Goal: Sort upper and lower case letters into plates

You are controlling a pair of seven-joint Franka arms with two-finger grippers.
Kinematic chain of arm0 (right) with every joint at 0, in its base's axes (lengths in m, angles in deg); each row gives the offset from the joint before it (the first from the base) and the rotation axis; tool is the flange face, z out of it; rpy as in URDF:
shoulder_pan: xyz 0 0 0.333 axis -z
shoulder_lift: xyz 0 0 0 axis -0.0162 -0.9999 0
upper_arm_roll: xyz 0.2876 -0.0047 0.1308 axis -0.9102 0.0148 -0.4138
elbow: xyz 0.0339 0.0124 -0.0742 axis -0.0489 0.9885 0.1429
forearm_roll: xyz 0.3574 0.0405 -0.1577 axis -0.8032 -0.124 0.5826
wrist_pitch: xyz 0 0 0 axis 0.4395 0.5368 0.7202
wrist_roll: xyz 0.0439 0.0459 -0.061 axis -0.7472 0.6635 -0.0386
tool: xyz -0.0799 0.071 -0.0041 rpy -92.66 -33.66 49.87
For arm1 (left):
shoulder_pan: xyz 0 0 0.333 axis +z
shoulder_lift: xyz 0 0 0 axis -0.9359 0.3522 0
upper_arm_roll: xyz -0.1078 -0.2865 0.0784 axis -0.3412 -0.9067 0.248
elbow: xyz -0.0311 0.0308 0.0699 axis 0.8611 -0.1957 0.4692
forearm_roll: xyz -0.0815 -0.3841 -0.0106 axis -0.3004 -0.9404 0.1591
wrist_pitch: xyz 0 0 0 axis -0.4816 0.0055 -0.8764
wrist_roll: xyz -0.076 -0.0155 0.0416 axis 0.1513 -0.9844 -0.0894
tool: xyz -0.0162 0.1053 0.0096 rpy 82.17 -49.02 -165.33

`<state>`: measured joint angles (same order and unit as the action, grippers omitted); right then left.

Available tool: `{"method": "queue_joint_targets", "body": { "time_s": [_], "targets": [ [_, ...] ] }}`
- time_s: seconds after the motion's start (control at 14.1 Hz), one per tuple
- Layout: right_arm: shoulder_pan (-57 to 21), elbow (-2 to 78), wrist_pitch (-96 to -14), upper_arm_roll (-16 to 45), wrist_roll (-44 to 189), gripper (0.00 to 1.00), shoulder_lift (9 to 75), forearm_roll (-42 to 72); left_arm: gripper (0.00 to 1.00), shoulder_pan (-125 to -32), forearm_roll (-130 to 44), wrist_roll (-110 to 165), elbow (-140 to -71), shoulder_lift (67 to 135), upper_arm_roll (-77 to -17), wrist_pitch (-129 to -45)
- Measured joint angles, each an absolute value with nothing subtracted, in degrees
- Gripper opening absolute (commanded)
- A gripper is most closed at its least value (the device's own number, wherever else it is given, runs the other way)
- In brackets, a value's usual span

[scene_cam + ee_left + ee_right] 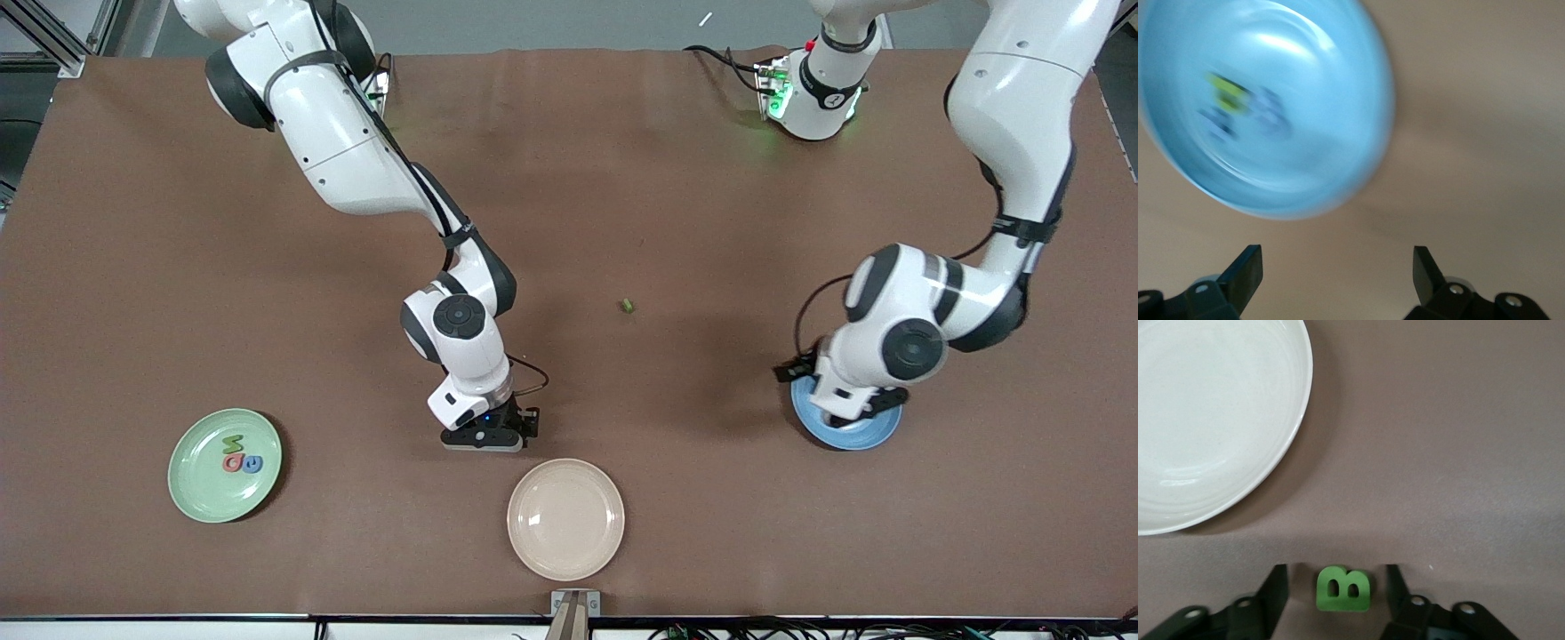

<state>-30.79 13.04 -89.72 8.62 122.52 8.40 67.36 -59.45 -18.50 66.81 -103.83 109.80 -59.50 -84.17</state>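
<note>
The right gripper (1331, 600) is lowered at lower centre, spread around a green B (1343, 589) beside the cream plate (565, 518). The left gripper (1338, 273), released, is moving away from the blue plate (849, 430).

right gripper (1336, 587): fingers spread, one on each side of the letter, not touching it | green letter B (1343, 589): flat on the brown table (1438, 453), between the fingers | cream plate (1211, 420): near, apart from the letter
</note>
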Motion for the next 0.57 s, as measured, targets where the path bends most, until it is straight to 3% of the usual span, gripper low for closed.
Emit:
{"method": "queue_joint_targets", "body": {
  "time_s": [0.07, 0.14, 0.43, 0.57],
  "targets": [
    [-30.8, 13.0, -89.6, 8.9, 122.5, 0.06, 8.4, 67.5, 0.97, -60.4, -18.5, 69.4, -103.9, 109.8, -62.3, -84.1],
    [-30.7, 12.8, -89.8, 9.0, 122.5, 0.02, 8.6, 67.5, 0.93, -62.0, -18.5, 71.4, -104.1, 109.9, -63.9, -84.1],
    [-29.4, 12.2, -87.9, 9.3, 122.5, 0.00, 8.7, 67.4, 0.84, -70.5, -18.5, 81.6, -104.6, 111.7, -64.5, -87.1],
    [-26.7, 11.1, -81.0, 9.1, 122.0, 0.00, 9.8, 67.4, 0.80, -73.9, -18.5, 87.9, -105.1, 113.9, -64.5, -91.9]
  ]
}}
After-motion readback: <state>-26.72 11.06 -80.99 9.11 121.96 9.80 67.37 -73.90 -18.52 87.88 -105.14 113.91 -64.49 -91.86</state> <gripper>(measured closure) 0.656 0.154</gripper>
